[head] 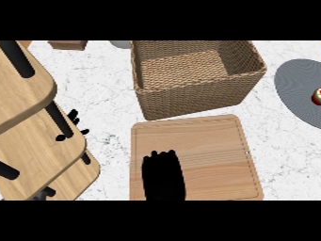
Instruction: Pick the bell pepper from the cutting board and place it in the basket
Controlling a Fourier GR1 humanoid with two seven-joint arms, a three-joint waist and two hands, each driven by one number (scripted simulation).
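A wooden cutting board (194, 157) lies at lower centre on the marble counter (107, 103), with a woven basket (197, 75) just above it. The right hand (163, 175) rests on the board, curled; whether it grasps the bell pepper cannot be told, and no pepper shows. The left hand (71, 126), fingers released, sits at left. A pepper likely handles light, smooth and slippery; grip its body.

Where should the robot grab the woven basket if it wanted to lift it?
Probably by the top rim of the basket, on its near wall, coming straight down from above. It stands upright with its top open, so the thin rim is free to pinch, while the sides are too wide and flat to wrap. The near wall faces the cutting board, where the right hand is.
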